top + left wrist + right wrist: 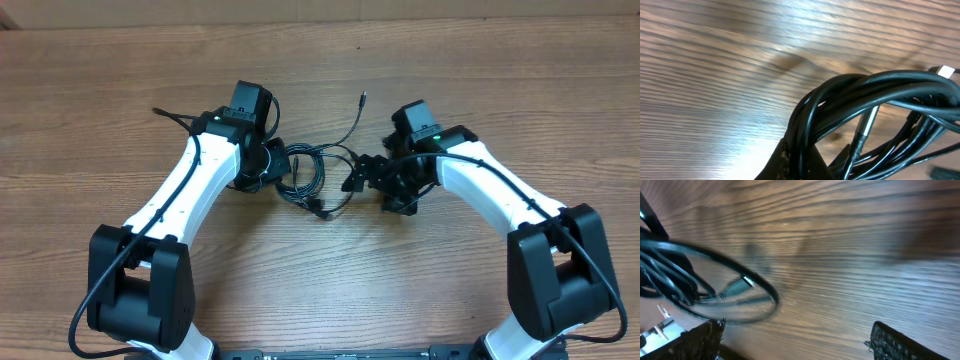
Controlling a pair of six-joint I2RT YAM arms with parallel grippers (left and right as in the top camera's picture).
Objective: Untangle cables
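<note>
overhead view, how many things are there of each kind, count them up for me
white robot arms: 2, left arm and right arm
tangle of black cables: 1, single cords too knotted to count
wooden table: 1
total: 4

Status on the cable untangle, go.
Left gripper shut on cables. Right gripper open, empty, beside the tangle. Cables in one knotted bunch. Nothing blocking.

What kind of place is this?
Probably a robot lab or workshop: a wooden table, a white left arm and right arm mounted at it, and tangled black cables between them.
</note>
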